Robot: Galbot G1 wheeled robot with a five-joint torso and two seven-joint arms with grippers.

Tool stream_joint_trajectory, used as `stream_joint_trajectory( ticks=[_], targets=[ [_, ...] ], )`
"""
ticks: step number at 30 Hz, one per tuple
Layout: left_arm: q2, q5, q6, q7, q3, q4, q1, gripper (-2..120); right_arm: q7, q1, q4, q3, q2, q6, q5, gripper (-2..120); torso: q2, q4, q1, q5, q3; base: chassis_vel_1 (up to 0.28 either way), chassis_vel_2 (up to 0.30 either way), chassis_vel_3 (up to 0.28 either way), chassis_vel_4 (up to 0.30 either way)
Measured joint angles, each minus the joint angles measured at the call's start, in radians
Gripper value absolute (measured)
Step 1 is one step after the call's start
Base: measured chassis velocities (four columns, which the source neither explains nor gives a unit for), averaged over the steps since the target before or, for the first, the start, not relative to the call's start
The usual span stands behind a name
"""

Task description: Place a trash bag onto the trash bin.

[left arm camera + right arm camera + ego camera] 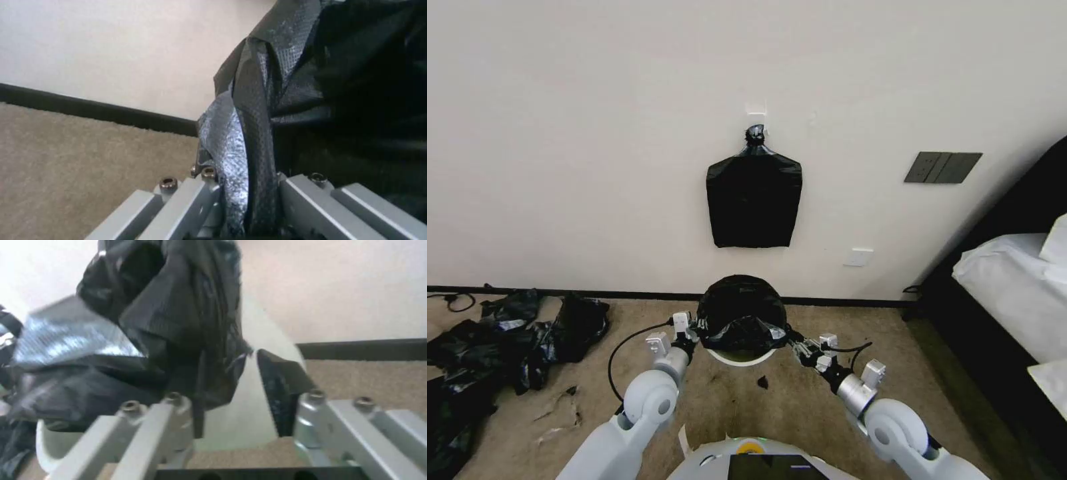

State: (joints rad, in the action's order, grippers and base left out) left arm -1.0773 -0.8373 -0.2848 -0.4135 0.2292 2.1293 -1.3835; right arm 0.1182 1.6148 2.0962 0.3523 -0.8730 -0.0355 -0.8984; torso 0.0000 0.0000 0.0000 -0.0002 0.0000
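Observation:
The trash bag [740,310], glossy wrinkled black film, lies draped over the top of the white trash bin [739,360], which stands on the carpet by the wall. Just a strip of the bin's rim shows below the film. My left gripper [695,331] is at the bin's left side. In the left wrist view it [247,196] is shut on a fold of the trash bag [249,133]. My right gripper [795,345] is at the bin's right side. It [231,400] stands open beside the trash bag [169,323], and the bin's wall [262,340] shows between its fingers.
A flat black bundle with a knotted top [754,200] hangs on the wall above the bin. A heap of black bags [507,340] covers the floor at the left. A bed [1014,287] stands at the right. A small black scrap [762,382] lies on the carpet.

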Motion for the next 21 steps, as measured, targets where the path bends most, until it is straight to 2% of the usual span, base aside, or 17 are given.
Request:
stream_joint_trajectory(
  ticks=[3, 5, 8, 10, 13, 17, 19, 20, 21],
  targets=[
    [0.008, -0.015, -0.007, -0.016, 0.012, -0.007, 0.004, 1, 0.004, 0.019, -0.002, 0.022, -0.005, 0.017, 0.012, 47, 0.0, 0.0001, 0.0, 0.0002, 0.0, 0.0, 0.0, 0.0, 0.0],
    [0.009, -0.019, -0.008, -0.019, 0.014, -0.008, 0.006, 1, 0.008, 0.024, -0.004, 0.027, -0.006, 0.022, 0.02, 50, 0.0, 0.0, 0.0, 0.0001, 0.0, 0.0, 0.0, 0.0, 0.0],
    [0.012, -0.041, -0.012, -0.029, 0.024, -0.01, 0.014, 1, 0.019, 0.036, -0.012, 0.038, -0.007, 0.036, 0.052, 65, 0.0, 0.0, 0.0, 0.0001, 0.0, 0.0, 0.0, 0.0, 0.0],
    [0.013, -0.043, -0.013, -0.031, 0.026, -0.01, 0.014, 1, 0.02, 0.037, -0.013, 0.038, -0.008, 0.037, 0.056, 67, 0.0, 0.0, 0.0, 0.0002, 0.0, 0.0, 0.0, 0.0, 0.0],
    [0.014, -0.046, -0.016, -0.043, 0.035, -0.01, 0.014, 1, 0.023, 0.043, -0.01, 0.055, -0.011, 0.041, 0.066, 82, 0.0, 0.0, 0.0, 0.0003, 0.0, 0.0, 0.0, 0.0, 0.0],
    [0.017, -0.042, -0.017, -0.045, 0.04, -0.009, 0.006, 1, 0.03, 0.06, 0.041, 0.092, -0.009, 0.041, 0.061, 93, 0.0, 0.0, 0.0, 0.0003, 0.0, 0.0, 0.0, 0.0, 0.0],
    [0.02, -0.005, -0.021, -0.038, 0.039, -0.005, -0.003, 1, 0.036, 0.083, 0.114, 0.122, 0.007, 0.028, 0.058, 99, 0.0, -0.0001, 0.0, 0.0, 0.0, 0.0, 0.0, 0.0, 0.0],
    [0.02, -0.005, -0.021, -0.038, 0.039, -0.005, -0.003, 1, 0.036, 0.083, 0.114, 0.122, 0.007, 0.028, 0.058, 99, 0.0, -0.0001, 0.0, 0.0, 0.0, 0.0, 0.0, 0.0, 0.0],
    [0.024, 0.036, -0.027, -0.024, 0.032, 0.0, -0.008, 1, 0.03, 0.097, 0.175, 0.133, 0.027, 0.002, 0.058, 100, 0.0, 0.0, 0.0, 0.0002, 0.0, 0.0, 0.0, 0.0, 0.0]
  ],
)
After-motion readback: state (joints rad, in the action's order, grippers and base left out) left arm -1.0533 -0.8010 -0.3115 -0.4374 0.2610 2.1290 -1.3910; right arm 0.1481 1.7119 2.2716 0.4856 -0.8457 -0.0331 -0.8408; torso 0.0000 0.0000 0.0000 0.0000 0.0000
